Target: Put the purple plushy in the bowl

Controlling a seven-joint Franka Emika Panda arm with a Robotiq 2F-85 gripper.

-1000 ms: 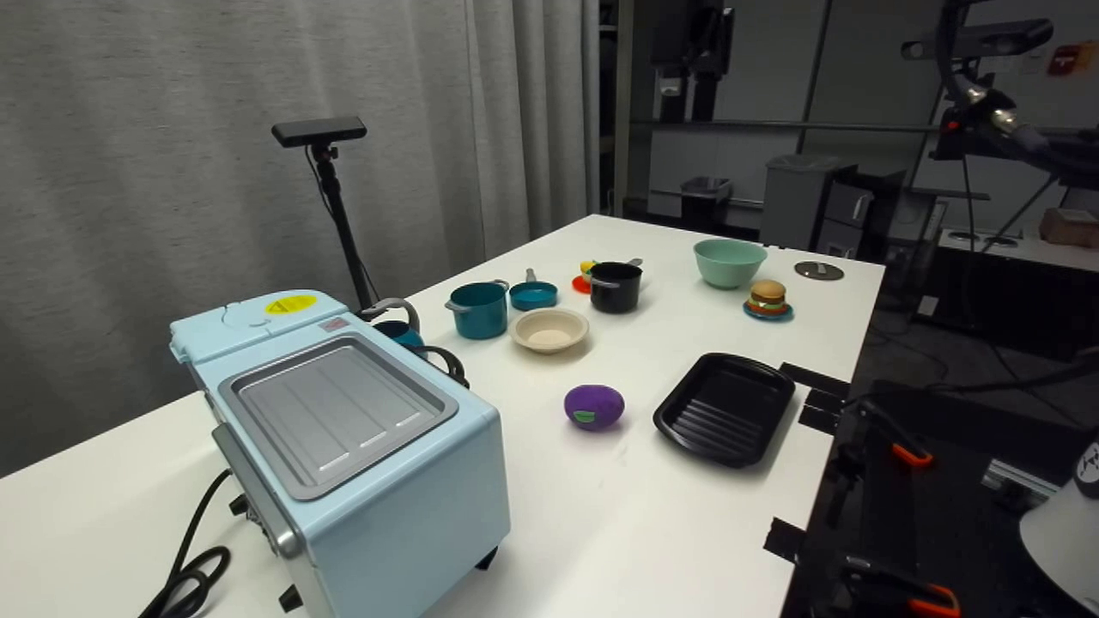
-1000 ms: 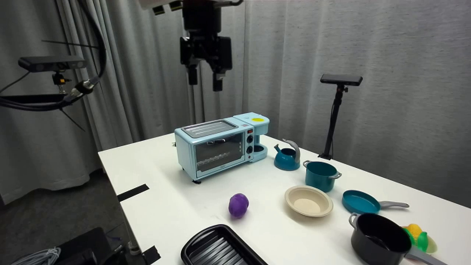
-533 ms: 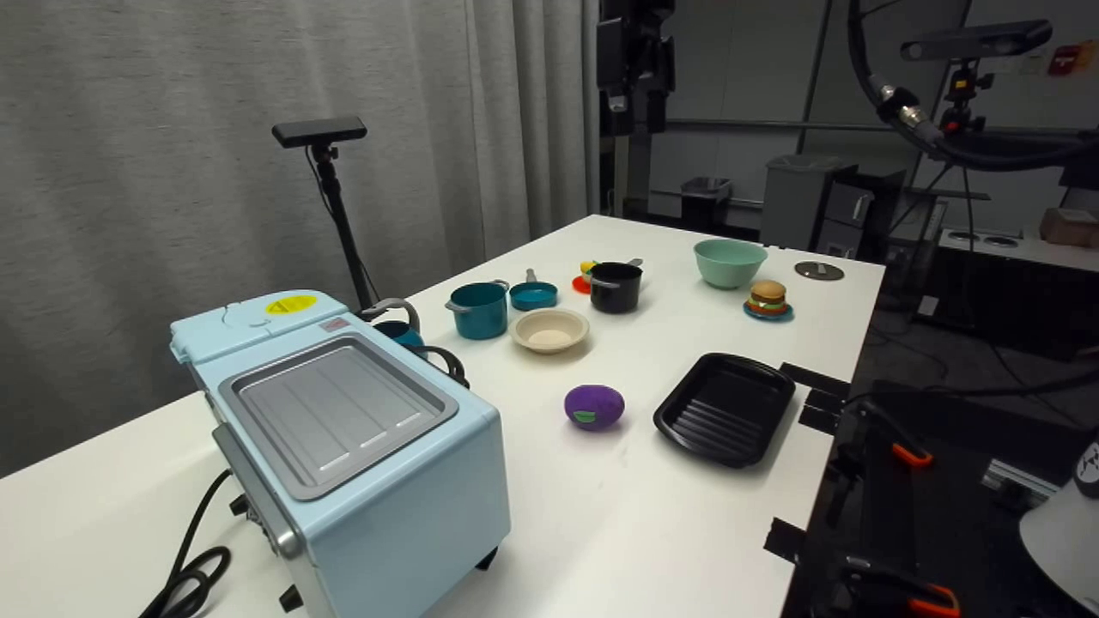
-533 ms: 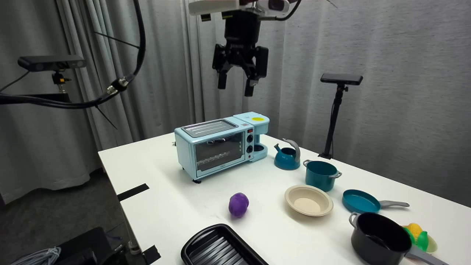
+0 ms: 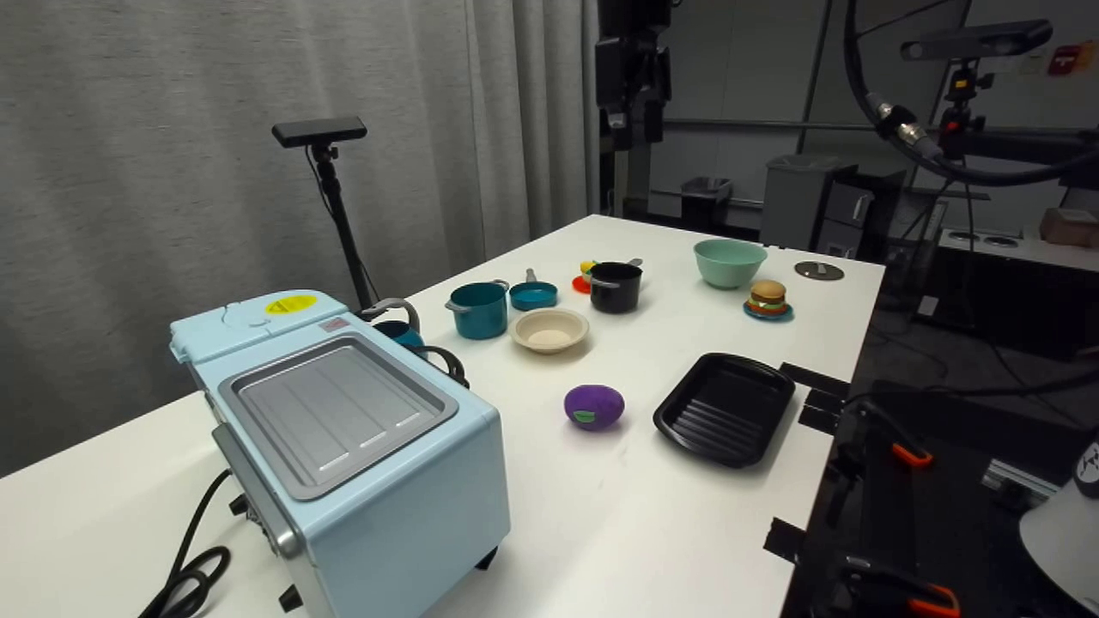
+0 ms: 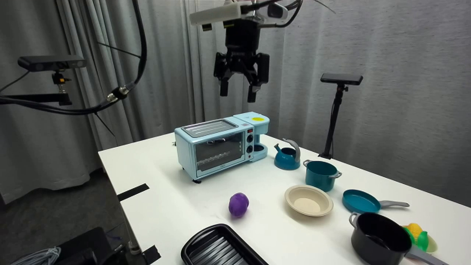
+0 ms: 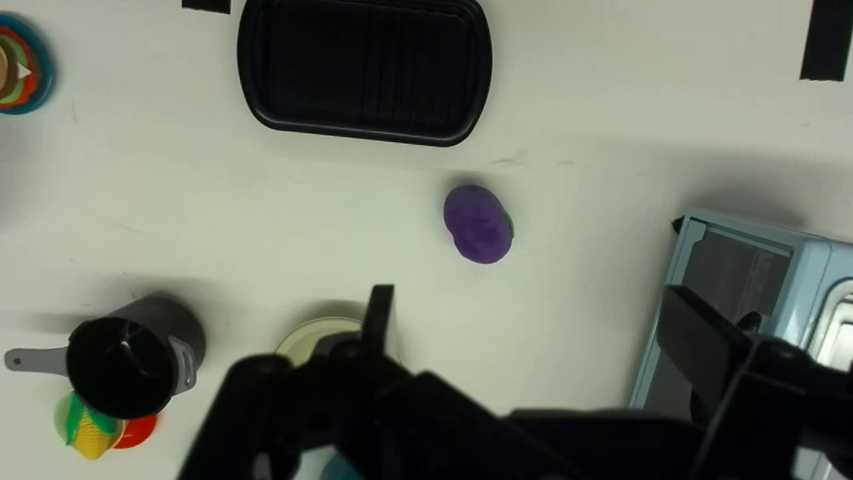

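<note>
The purple plushy lies on the white table in both exterior views point(image 5: 603, 400) point(image 6: 238, 204) and in the wrist view point(image 7: 477, 223). It is a rounded lump with a small green patch. The bowl is shallow and cream-coloured; it sits empty on the table in both exterior views point(image 5: 549, 337) point(image 6: 308, 204). In the wrist view the bowl point(image 7: 313, 335) is partly hidden behind a finger. My gripper point(image 6: 237, 94) is open and empty, high above the table. It also shows in an exterior view point(image 5: 636, 134). In the wrist view the gripper point(image 7: 529, 293) has its fingers wide apart, with the plushy beyond them.
A black tray point(image 5: 725, 409) lies beside the plushy. A light-blue toaster oven point(image 6: 217, 151) stands on the other side. A teal pot point(image 6: 321, 176), a teal pan point(image 6: 360, 201) and a black pot point(image 6: 379, 239) stand near the bowl. A light-teal bowl point(image 5: 730, 263) and a toy burger point(image 5: 767, 296) are farther off.
My open gripper has moved sideways, to the right in one exterior view and to the left in the other, and is slightly lower. The plushy and bowl have not moved.
</note>
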